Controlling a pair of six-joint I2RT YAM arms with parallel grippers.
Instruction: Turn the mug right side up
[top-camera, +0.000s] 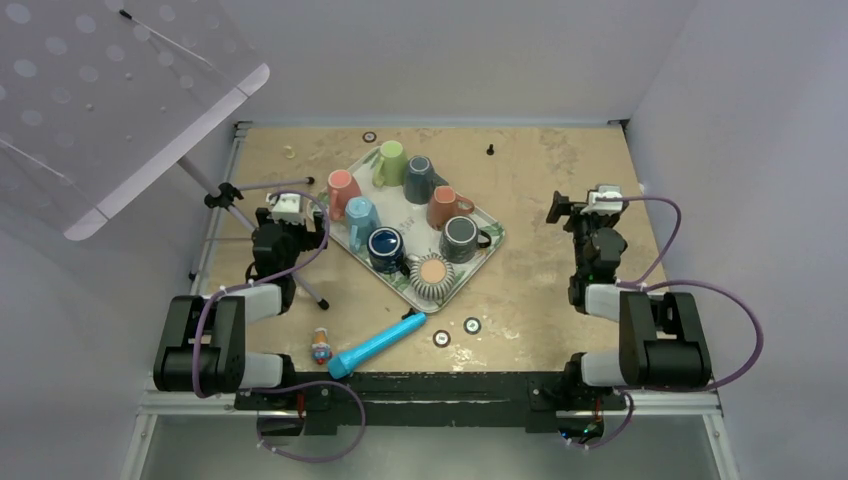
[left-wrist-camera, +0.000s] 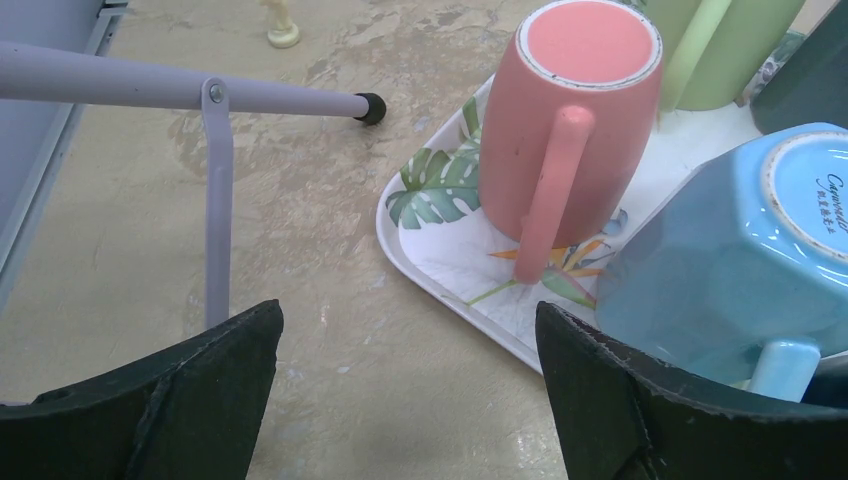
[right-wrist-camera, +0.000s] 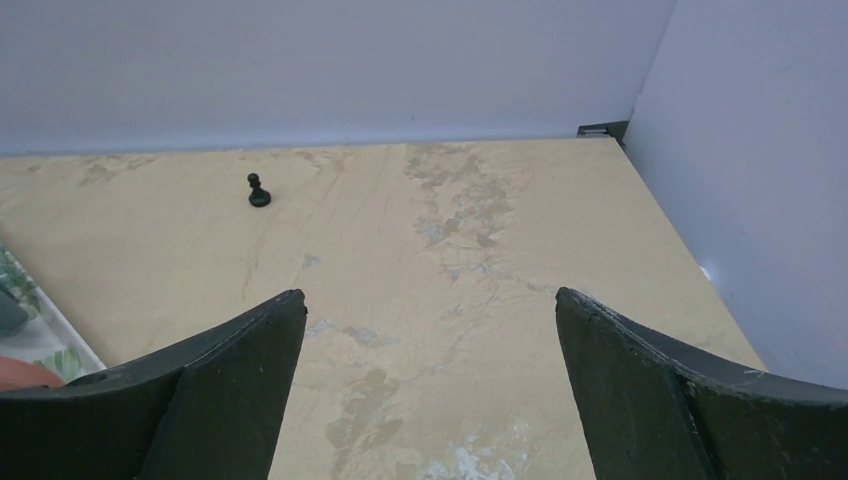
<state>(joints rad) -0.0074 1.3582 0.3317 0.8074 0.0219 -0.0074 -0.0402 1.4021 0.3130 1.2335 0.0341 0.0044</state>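
Observation:
A leaf-print tray (top-camera: 492, 250) holds several mugs. A pink mug (left-wrist-camera: 565, 120) stands upside down, base up, at the tray's left corner, and it also shows in the top view (top-camera: 342, 188). A light blue mug (left-wrist-camera: 730, 250) sits base up just right of it, also in the top view (top-camera: 362, 220). A dark blue mug (top-camera: 385, 246) and a striped mug (top-camera: 432, 272) stand base up. My left gripper (left-wrist-camera: 405, 310) is open and empty over bare table just left of the tray, and it shows in the top view (top-camera: 312, 224). My right gripper (right-wrist-camera: 430, 295) is open and empty, far right of the tray (top-camera: 563, 208).
A green mug (top-camera: 390, 160), a dark green mug (top-camera: 418, 178), an orange mug (top-camera: 443, 207) and a grey mug (top-camera: 460, 238) also sit on the tray. A tripod leg (left-wrist-camera: 190, 92) crosses left of my left gripper. A blue cylinder (top-camera: 375, 345), a small toy (top-camera: 320, 345) and a black pawn (right-wrist-camera: 259, 191) lie on the table.

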